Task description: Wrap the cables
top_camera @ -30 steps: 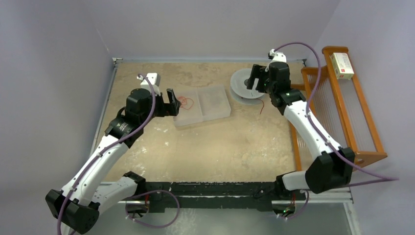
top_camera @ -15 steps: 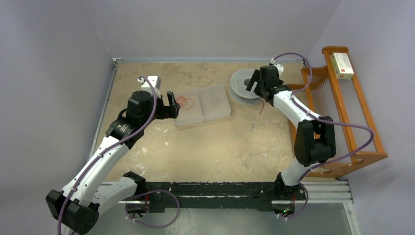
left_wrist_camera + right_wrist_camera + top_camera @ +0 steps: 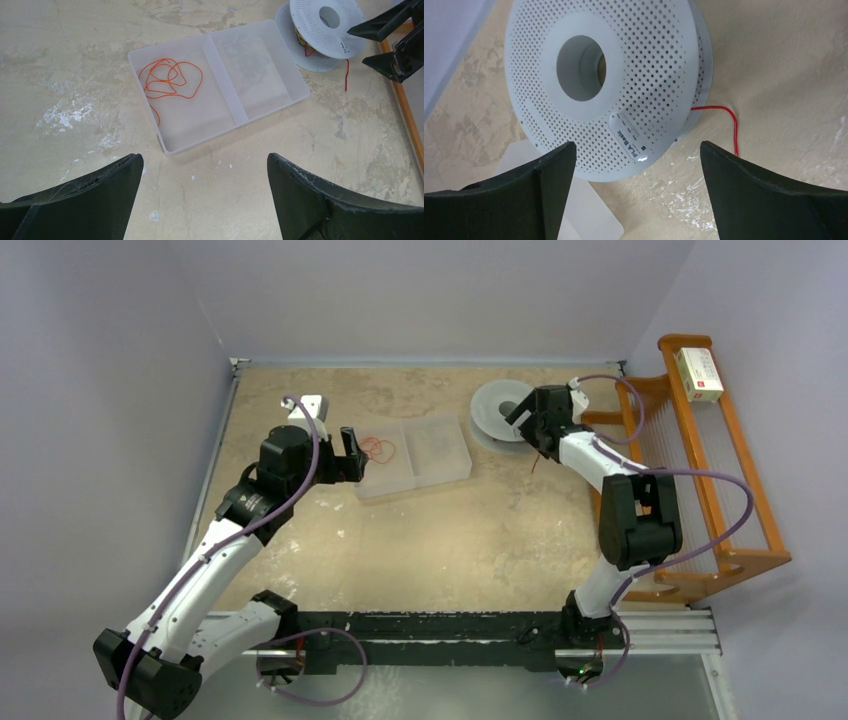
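Mottled table (image 3: 440, 530): one cable (image 3: 170, 80) coils in the tray's (image 3: 260, 70) left half, a second cable (image 3: 735, 127) trails from the spool (image 3: 654, 65) right of it; left tool (image 3: 202, 165) and right tool (image 3: 636, 150) gape empty, and thin wire may slip their pinch.

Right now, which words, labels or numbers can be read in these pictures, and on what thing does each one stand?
"LA Basic": on the white sticker of the grey spool, in the right wrist view; a letter before it may be lost in glare.
Smaller print on that sticker: too small to read.
Red and white box on the wooden rack: print too blurred to read.
No other text shows.
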`<state>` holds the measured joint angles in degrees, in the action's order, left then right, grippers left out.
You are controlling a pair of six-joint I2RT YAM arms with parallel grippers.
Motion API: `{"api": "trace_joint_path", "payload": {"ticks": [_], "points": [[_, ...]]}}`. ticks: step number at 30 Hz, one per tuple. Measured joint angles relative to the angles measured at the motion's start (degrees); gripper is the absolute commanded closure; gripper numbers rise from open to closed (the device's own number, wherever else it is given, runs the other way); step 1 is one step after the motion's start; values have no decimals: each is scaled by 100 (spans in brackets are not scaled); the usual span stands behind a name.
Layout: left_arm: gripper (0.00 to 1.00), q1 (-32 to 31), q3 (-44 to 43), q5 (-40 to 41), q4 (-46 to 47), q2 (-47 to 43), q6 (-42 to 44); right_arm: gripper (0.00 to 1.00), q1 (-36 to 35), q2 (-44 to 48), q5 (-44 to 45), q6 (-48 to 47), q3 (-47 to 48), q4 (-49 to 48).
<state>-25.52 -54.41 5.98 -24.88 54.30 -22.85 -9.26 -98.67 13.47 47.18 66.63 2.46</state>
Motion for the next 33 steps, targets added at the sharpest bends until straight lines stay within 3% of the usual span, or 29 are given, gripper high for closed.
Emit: {"api": "trace_joint_path", "payload": {"ticks": [14, 33], "points": [[6, 0, 42, 2, -2, -33, 2, 14, 70, 0, -256, 1110, -960, -973], [6, 0, 44, 39, -4, -33, 15, 26, 138, -7, -310, 1722, -1276, -1985]]}}
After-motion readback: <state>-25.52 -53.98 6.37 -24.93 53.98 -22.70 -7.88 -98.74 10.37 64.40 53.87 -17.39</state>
